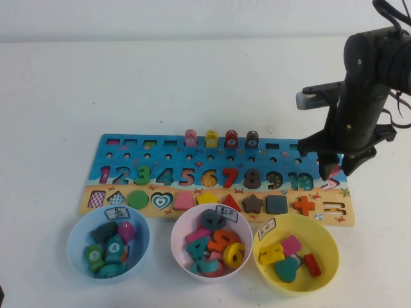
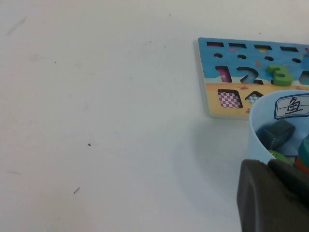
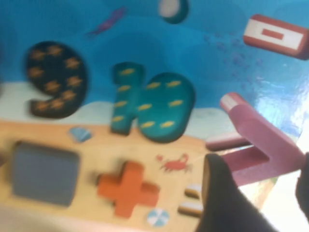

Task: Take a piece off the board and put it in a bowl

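Note:
The coral-pink chevron piece (image 1: 331, 185) is at the right end of the board (image 1: 128, 160), just right of the number 10. My right gripper (image 1: 337, 170) points down over it. In the right wrist view the piece (image 3: 256, 145) is tilted up off the board (image 3: 145, 29), with my right gripper (image 3: 265, 188) closed on its point. The yellow bowl (image 1: 334, 247), with a white label on its rim, stands in front of the board's right end and holds a few pieces. My left gripper (image 2: 275, 198) hangs beside the light-blue bowl (image 2: 256, 130), out of the high view.
A light-blue bowl (image 1: 74, 240) and a pale pink bowl (image 1: 180, 234), both with pieces, stand in front of the board. An orange plus (image 1: 304, 205) sits left of the chevron. Pegs stand along the board's far edge.

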